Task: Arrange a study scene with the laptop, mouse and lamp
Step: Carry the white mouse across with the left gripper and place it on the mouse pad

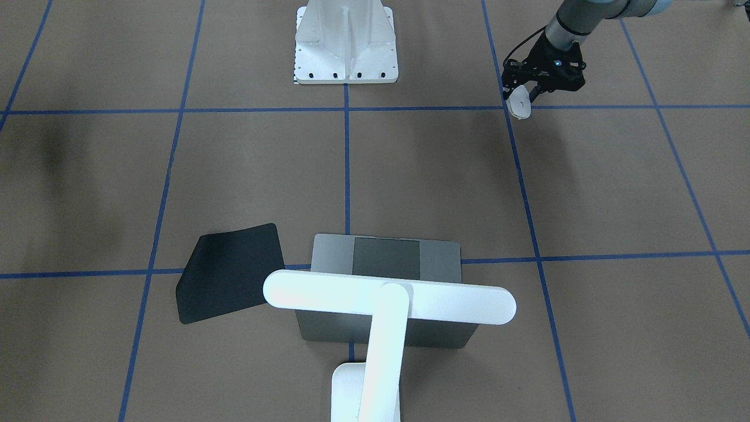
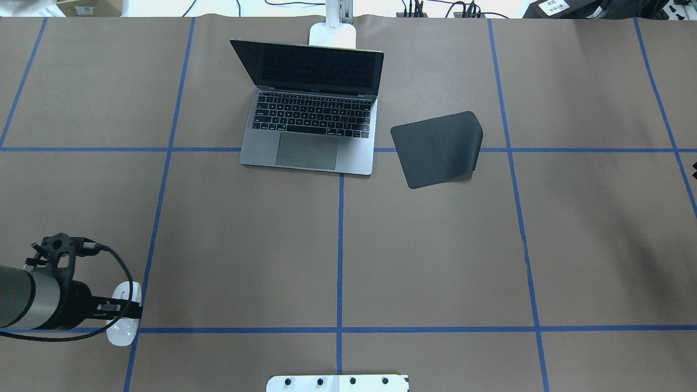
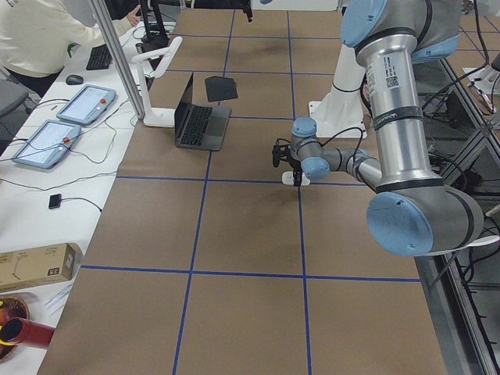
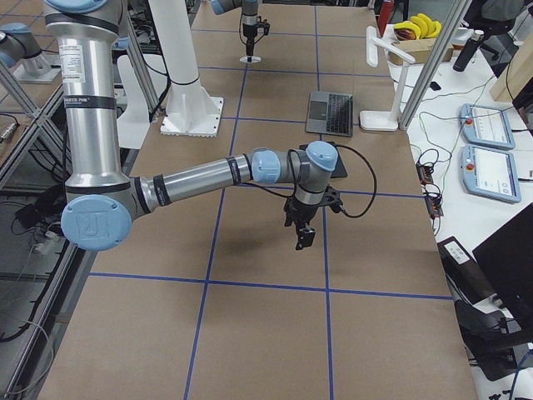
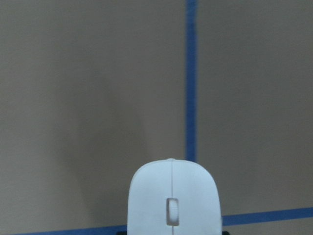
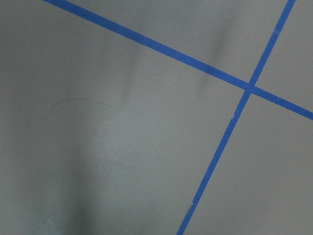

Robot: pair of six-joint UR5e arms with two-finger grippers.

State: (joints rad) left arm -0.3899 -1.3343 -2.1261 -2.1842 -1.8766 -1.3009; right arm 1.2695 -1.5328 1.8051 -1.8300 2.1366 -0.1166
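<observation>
A wide table covered in brown paper fills the scene, ruled into large squares by blue tape. At its far edge from the robot sits the space-grey metal laptop, open, with a dark screen and its keyboard facing the robot. Directly behind it stands the white T-shaped desk lamp. The front-facing view shows its long bar head stretching across above the laptop's lid.

Just beside the laptop, on the robot's right and apart from it, lies a thin black mat with one corner curled up. A white ribbed metal mount is bolted at the robot's edge of the table.

The small white oval mouse is near the robot's left front corner, by a tape crossing and well apart from the laptop. The left gripper has its fingers clamped on the mouse's sides. The mouse is lifted clear of the paper.

The right gripper points down over bare paper near the table's middle, and its jaws are open.

Along the far side runs a white bench with two teach pendants, cables, and a cardboard box. A person in a pale top sits there.
</observation>
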